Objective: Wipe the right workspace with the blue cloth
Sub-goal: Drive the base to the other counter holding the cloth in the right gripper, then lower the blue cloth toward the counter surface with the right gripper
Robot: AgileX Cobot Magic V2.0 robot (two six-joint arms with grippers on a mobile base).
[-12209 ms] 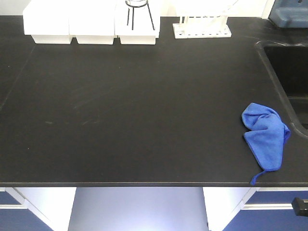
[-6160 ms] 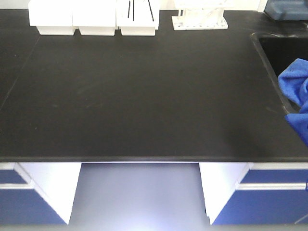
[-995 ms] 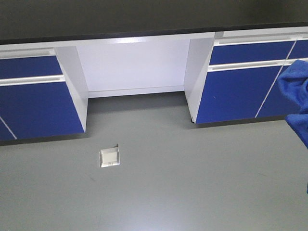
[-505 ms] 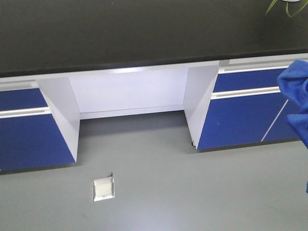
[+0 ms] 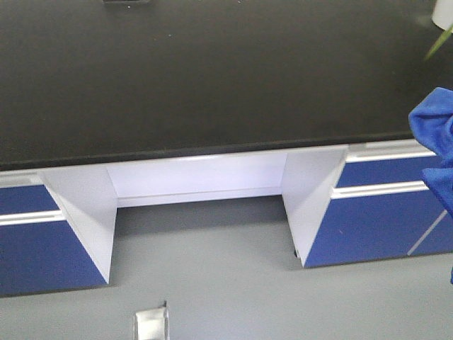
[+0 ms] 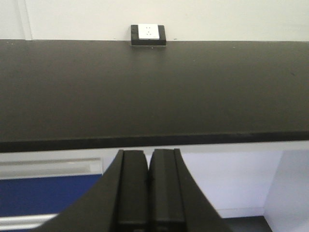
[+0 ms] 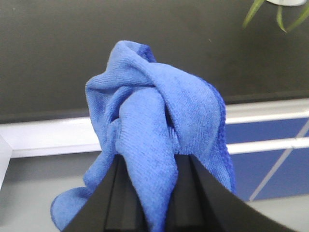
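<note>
The blue cloth [image 7: 154, 121] bunches up between the fingers of my right gripper [image 7: 153, 166], which is shut on it in mid-air in front of the bench. In the front view the cloth [image 5: 435, 149] hangs at the right edge, over the blue cabinets. The right workspace [image 5: 191, 71], a wide matte black benchtop, fills the upper part of that view. The left wrist view shows the same benchtop [image 6: 154, 92] ahead, with my left gripper [image 6: 148, 157] shut and empty just below its front edge.
A small black box with a pale face [image 6: 148, 34] sits at the back of the bench by the wall. Green plant leaves [image 7: 275, 12] hang over the bench's right end. Blue cabinets [image 5: 382, 219] flank a white knee recess [image 5: 198, 177]. A floor plate [image 5: 151, 324] lies on the grey floor.
The view has swung up and closer to the bench: the black top fills more of the frame and the floor plate has slid to the bottom edge. The cloth stays at the right edge.
</note>
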